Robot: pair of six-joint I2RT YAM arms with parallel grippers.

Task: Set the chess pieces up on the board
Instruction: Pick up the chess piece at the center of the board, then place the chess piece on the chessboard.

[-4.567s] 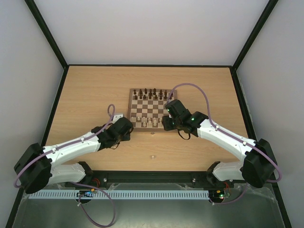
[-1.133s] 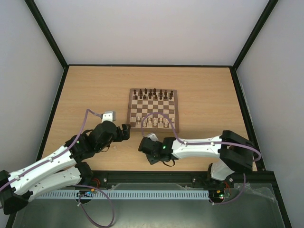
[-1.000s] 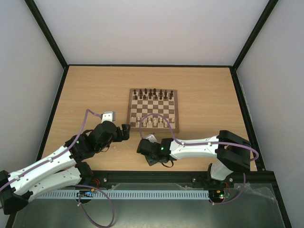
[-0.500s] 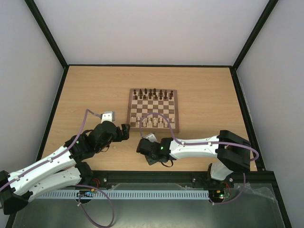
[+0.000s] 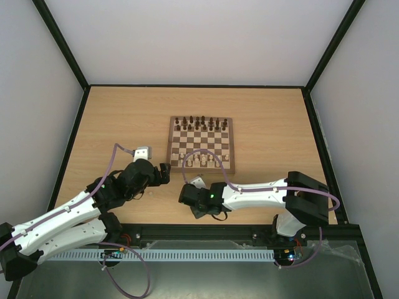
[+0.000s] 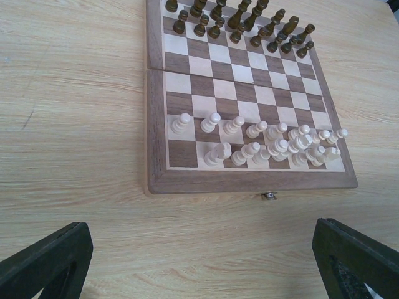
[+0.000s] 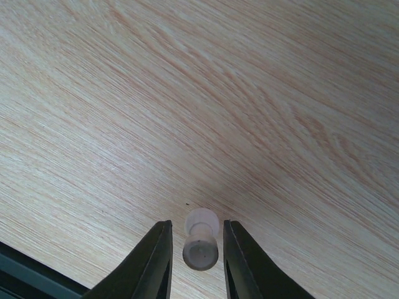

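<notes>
One flat-topped rook [image 7: 200, 243], lying between the close-set fingers [image 7: 154, 265] of the right end effector [image 7: 195, 224] (contact unclear), could squirt free; the left end effector [image 6: 201, 225] gapes wide.

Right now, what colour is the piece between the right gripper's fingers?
Pale cream; the piece shows best in right wrist view.

Lab test cell: white walls [image 5: 187, 37], black frame [image 5: 62, 43], wooden table [image 5: 124, 112].

left gripper [image 6: 201, 224] cut off by bottom edge
</notes>
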